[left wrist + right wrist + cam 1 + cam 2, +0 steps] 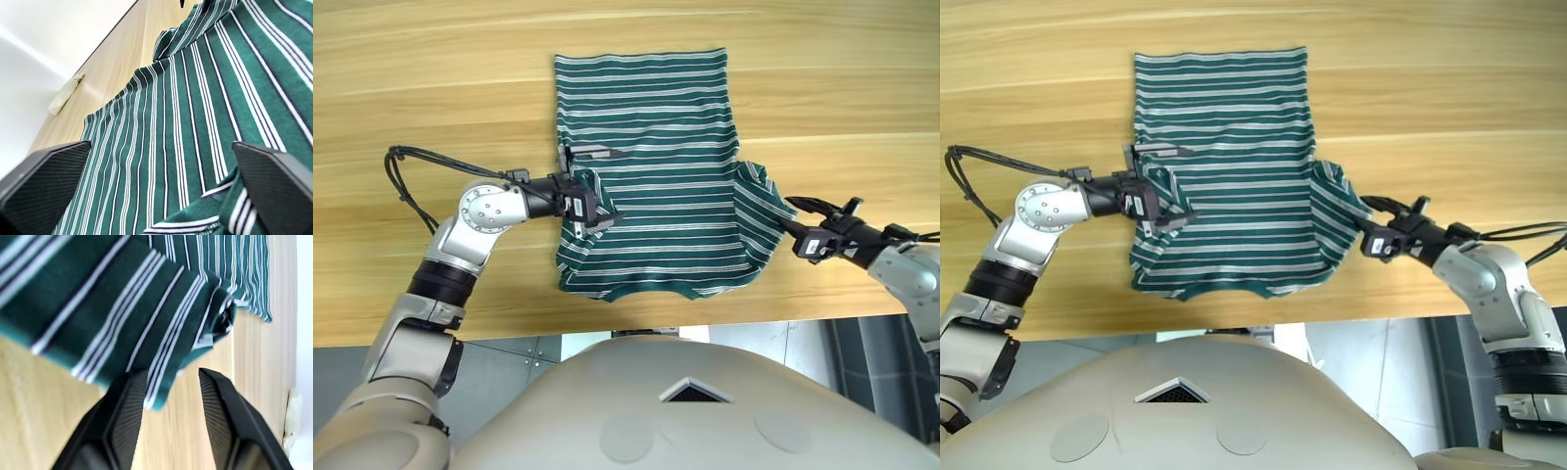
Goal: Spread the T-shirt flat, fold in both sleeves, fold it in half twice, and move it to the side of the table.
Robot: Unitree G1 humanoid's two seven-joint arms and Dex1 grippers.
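Note:
A green T-shirt (pixel 656 147) with white stripes lies on the wooden table (pixel 431 78), hem at the far side, collar near the front edge. Its left sleeve is folded in onto the body. My left gripper (pixel 607 186) hovers open over that folded left side, fingers (pixel 44 176) spread wide above the striped cloth. The right sleeve (pixel 756 201) sticks out and is drawn to a point toward my right gripper (pixel 803 223). In the right wrist view the sleeve's hem (pixel 156 399) hangs between the gripper's parted fingers (pixel 220 406), with bare wood showing in the gap.
Bare wood stretches left, right and beyond the shirt. The table's front edge (pixel 754 318) runs just below the collar. A small beige object (pixel 63 93) lies at the table's far edge by the white wall.

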